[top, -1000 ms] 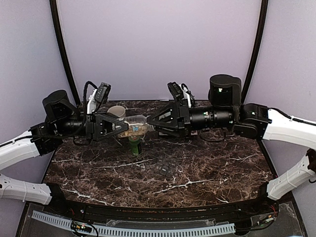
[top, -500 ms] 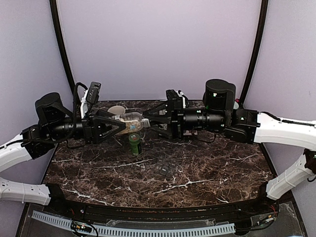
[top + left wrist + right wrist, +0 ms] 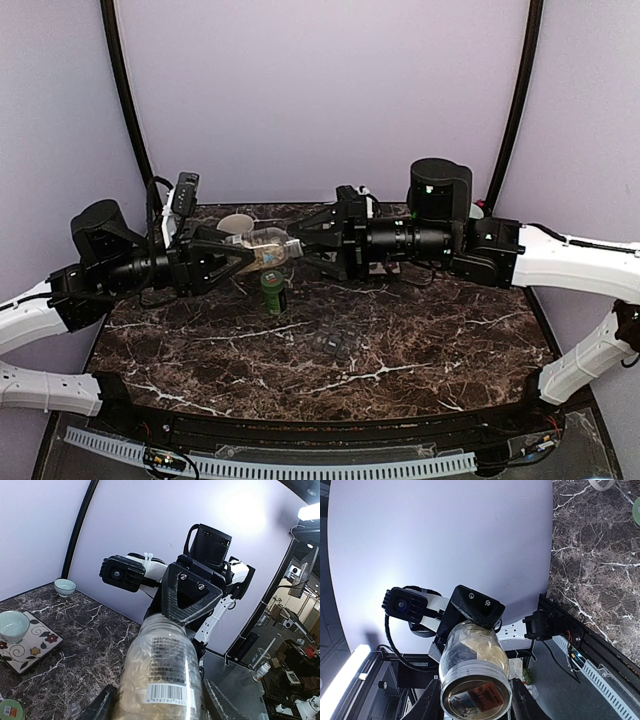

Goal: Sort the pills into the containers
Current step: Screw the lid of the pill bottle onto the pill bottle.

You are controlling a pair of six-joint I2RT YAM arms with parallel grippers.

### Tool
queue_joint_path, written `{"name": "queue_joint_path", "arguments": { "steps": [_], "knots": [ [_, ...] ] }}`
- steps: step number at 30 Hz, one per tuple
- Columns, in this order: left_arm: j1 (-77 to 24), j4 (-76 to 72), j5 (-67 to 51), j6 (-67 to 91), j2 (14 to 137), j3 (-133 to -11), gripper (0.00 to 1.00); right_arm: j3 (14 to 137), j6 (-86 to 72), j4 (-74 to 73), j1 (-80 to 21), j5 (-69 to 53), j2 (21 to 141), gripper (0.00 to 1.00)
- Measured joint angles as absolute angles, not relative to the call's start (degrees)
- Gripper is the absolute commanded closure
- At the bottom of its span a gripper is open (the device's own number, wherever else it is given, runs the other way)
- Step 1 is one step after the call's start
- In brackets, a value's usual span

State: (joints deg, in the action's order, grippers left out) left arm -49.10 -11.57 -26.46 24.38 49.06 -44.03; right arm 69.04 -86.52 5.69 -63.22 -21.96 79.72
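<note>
A clear plastic bottle [image 3: 262,250] lies sideways in the air just left of the middle of the table, with tan pills [image 3: 272,260] piled inside it. My left gripper [image 3: 248,256] is shut on its body, near the barcode label [image 3: 172,694]. From the opposite side my right gripper [image 3: 302,245] is shut on its threaded mouth end [image 3: 476,690]. In the right wrist view the pale round pills [image 3: 485,647] show through the wall. The containers [image 3: 335,343], a small dark strip of compartments, lie on the marble below, apart from both grippers.
A small green canister stands on the table under the bottle. A cream mug [image 3: 236,224] sits behind the left gripper. The left wrist view shows a pale green bowl [image 3: 65,586] and a flowered square plate [image 3: 35,647] with a cup [image 3: 12,625].
Both arms shifted left and slightly up, carrying the bottle between them. Both grips are unchanged.
</note>
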Motion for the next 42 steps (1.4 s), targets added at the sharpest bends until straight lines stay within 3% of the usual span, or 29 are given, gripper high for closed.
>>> {"name": "queue_joint_path", "arguments": {
  "steps": [6,17,24,30,34,42],
  "knots": [
    [-49.6,-14.7,-24.2,25.7,49.0,-42.2,1.0,69.2,-84.6,3.6,-63.6,-22.9,79.6,0.47],
    [-49.6,-20.6,-20.1,28.3,47.9,-39.7,1.0,69.9,-78.5,-4.9,-64.7,-24.0,79.6,0.4],
    [-49.6,-21.1,-20.0,29.9,47.7,-38.9,1.0,77.7,-66.8,-17.1,-64.7,-20.4,79.5,0.33],
    [-48.1,-23.0,-24.0,34.2,48.4,-38.9,1.0,79.6,-51.4,-24.2,-64.8,-14.8,75.8,0.3],
    [-46.2,-25.6,-28.5,39.0,50.3,-38.9,1.0,75.7,-42.0,-24.6,-64.8,-12.4,71.0,0.22],
    [-43.0,-32.4,-38.6,49.7,55.3,-38.9,1.0,73.4,-28.6,-24.4,-64.8,-9.6,66.5,0.19]
  ]
}}
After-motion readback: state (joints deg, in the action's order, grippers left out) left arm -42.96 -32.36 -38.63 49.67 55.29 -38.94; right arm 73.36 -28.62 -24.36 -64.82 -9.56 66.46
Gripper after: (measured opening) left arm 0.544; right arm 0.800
